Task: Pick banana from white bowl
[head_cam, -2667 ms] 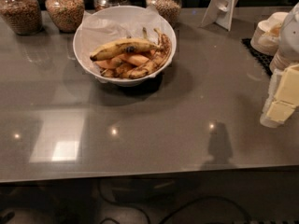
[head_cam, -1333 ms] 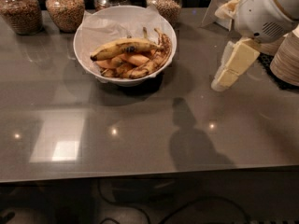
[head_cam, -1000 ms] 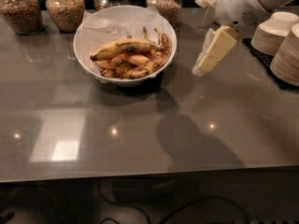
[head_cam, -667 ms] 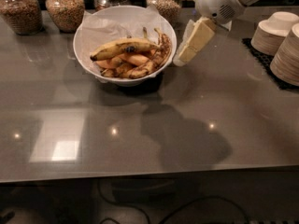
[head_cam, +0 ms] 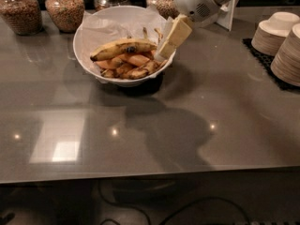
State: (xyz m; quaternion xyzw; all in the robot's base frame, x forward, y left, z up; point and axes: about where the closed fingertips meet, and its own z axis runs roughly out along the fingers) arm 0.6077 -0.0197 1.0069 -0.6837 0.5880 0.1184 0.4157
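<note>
The banana (head_cam: 123,48), long and yellow with a dark bruise patch, lies across the top of several smaller orange-brown bananas (head_cam: 133,67). They sit in the wide white bowl (head_cam: 123,81), which has a crumpled white paper lining (head_cam: 105,25) and stands at the back middle of the grey table. My gripper (head_cam: 164,50) reaches down from the upper right on a white arm (head_cam: 197,1). Its cream tip is over the bowl's right rim, just right of the banana's right end. It holds nothing that I can see.
Several glass jars of brown grains (head_cam: 18,11) (head_cam: 64,7) stand along the back edge behind the bowl. Stacks of small off-white bowls (head_cam: 286,48) stand on a black mat (head_cam: 259,55) at the right. A white stand (head_cam: 228,14) is behind the arm.
The arm has swung from the right side of the table leftward, and the gripper now sits at the bowl's right rim. The bowl and bananas have not moved.
</note>
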